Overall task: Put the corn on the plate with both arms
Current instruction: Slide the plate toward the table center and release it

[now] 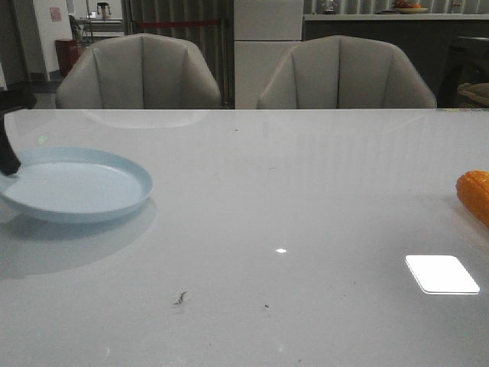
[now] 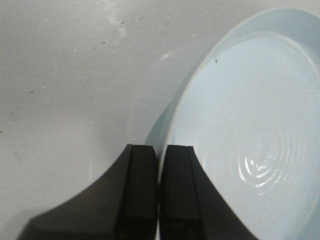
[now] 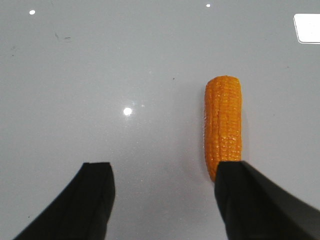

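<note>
The pale blue plate [image 1: 76, 183] is at the table's left, its near side casting a broad shadow as if held slightly off the surface. My left gripper [image 2: 159, 150] is shut on the rim of the plate [image 2: 260, 110], one finger inside and one outside. In the front view only a dark bit of this gripper [image 1: 8, 157] shows at the left edge. The orange-yellow corn [image 1: 475, 195] lies on the table at the far right edge. My right gripper [image 3: 165, 167] is open above the table. One of its fingertips [image 3: 240, 175] overlaps the near end of the corn [image 3: 223, 125], which lies outside the gap.
Two grey chairs [image 1: 141, 73] stand behind the table's far edge. A flat white square [image 1: 442, 274] and a small dark speck [image 1: 180, 298] mark the glossy white tabletop [image 1: 290, 191] between plate and corn.
</note>
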